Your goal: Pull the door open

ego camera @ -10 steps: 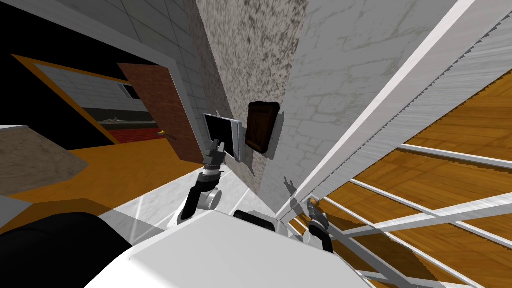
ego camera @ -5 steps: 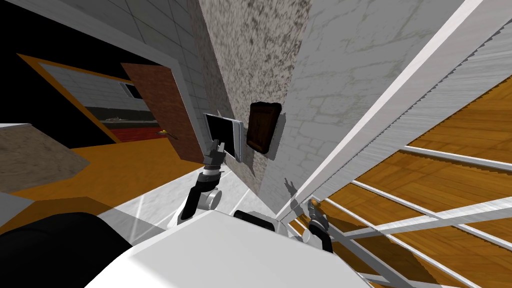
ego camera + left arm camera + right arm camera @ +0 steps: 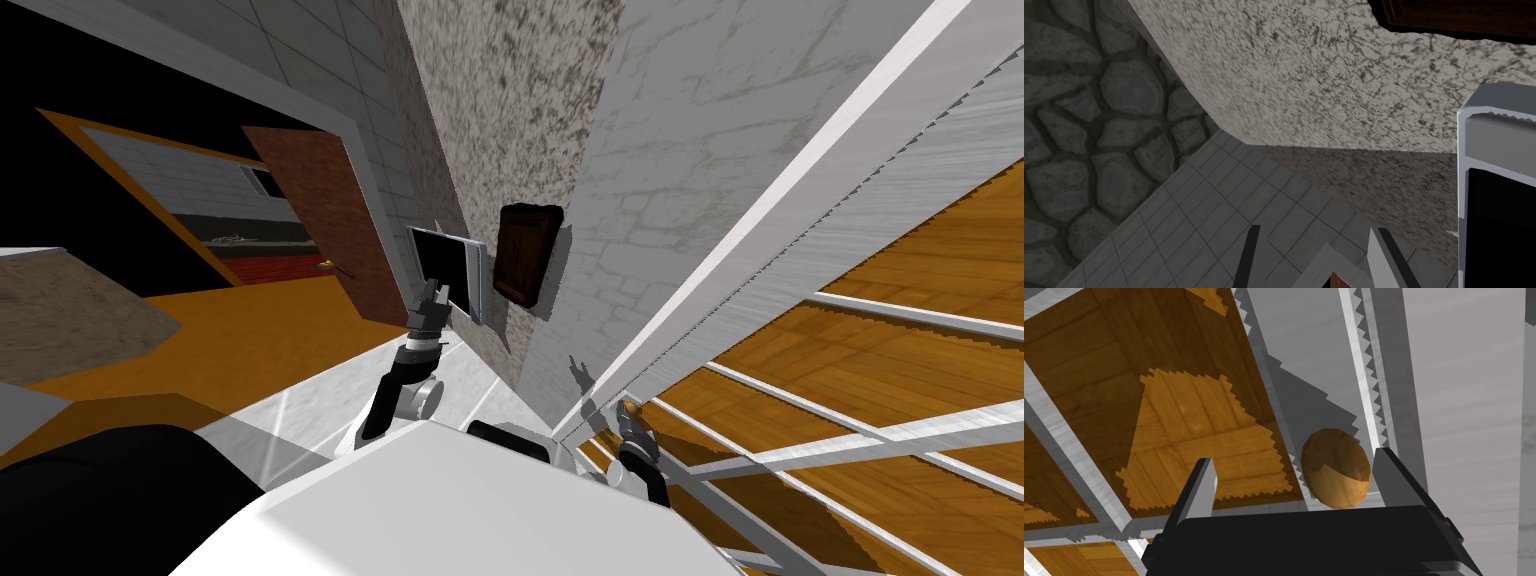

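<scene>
Two light grey fingers of your right gripper stand spread and closed on nothing, with the round brown doorknob between them. The knob sits off centre: it is close against one finger, with a wide gap to the other. From the wrist camera you cannot tell whether knob and finger actually touch.

The knob is mounted on the white stile of the wood-panelled door, just beside a panel. The panels are orange-brown wood, partly lit and partly in shadow, crossed by white bars.

From the head camera, your right gripper sits low at the door's near edge, where the white frame runs up beside a pale grey stone-patterned wall.

Your left gripper is raised well apart from the door. Its fingers are parted with nothing between them, and it sits in front of a speckled wall, just below a silver-framed dark panel. A dark brown picture frame hangs just beside that panel.

Farther out on your left, a red-brown door stands swung open over an orange floor. A black area lies beyond the opening.
</scene>
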`<state>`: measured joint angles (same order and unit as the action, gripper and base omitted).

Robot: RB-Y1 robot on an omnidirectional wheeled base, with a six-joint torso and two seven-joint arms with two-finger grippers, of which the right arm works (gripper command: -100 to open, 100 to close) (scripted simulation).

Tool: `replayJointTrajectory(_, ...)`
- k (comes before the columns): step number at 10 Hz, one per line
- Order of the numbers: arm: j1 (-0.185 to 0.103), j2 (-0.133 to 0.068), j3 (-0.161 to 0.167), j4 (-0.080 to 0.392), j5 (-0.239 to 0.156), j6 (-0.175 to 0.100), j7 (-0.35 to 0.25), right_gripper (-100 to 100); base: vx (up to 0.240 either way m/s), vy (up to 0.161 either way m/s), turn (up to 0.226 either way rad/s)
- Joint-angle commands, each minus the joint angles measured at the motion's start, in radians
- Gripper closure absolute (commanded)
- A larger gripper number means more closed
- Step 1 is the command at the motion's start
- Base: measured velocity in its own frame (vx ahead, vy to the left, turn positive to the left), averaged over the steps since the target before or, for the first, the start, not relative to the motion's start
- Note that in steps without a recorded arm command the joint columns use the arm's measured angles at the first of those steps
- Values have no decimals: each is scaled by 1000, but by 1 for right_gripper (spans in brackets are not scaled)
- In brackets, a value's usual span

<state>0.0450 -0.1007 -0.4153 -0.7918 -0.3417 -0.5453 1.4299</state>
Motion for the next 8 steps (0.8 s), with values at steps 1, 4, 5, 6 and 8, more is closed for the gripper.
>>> replayJointTrajectory(1,0,-2,4,1,-2,-3,-30,100,-7,29,66)
replayJointTrajectory(4,-1,-5,11,4,-7,-9,-90,100,-15,6,30)
replayJointTrajectory(5,-1,-6,14,5,-9,-11,-112,100,-17,2,11)
replayJointTrajectory(6,-2,-7,17,6,-11,-13,-135,100,-25,-3,22)
replayJointTrajectory(8,-2,-10,23,8,-15,-18,-180,100,-12,-8,23)
